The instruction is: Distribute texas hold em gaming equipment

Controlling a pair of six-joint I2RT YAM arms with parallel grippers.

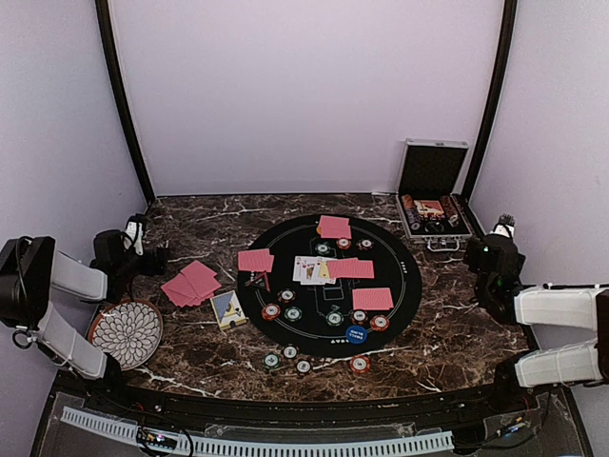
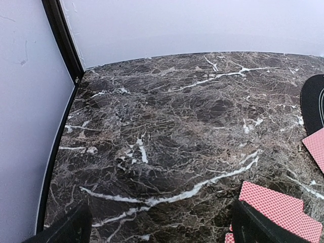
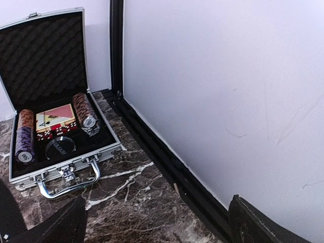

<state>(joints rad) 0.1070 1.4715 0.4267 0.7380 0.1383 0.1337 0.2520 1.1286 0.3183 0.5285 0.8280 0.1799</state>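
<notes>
Dark marble tabletop (image 1: 457, 324), walled in white, carries a round black mat (image 1: 411, 286) at its middle. Around the mat lie red-backed playing cards (image 1: 334, 227) in four small sets, with face-up cards (image 1: 309, 269) at its centre and a loose fan (image 1: 190, 283) of more red backs off the mat to the left. Small poker chips (image 1: 271, 310) sit on the mat's near half beside a blue button disc (image 1: 356, 334); four more chips lie on the marble just in front. Over the far-left marble the left gripper (image 2: 162, 230) hangs spread wide and empty (a corner of the fan shows by its right finger). Equally spread and empty, the right gripper (image 3: 157, 228) faces the open chip case (image 3: 55, 136) in the far right corner. By the left arm rests a flower-patterned plate (image 1: 126, 333).
</notes>
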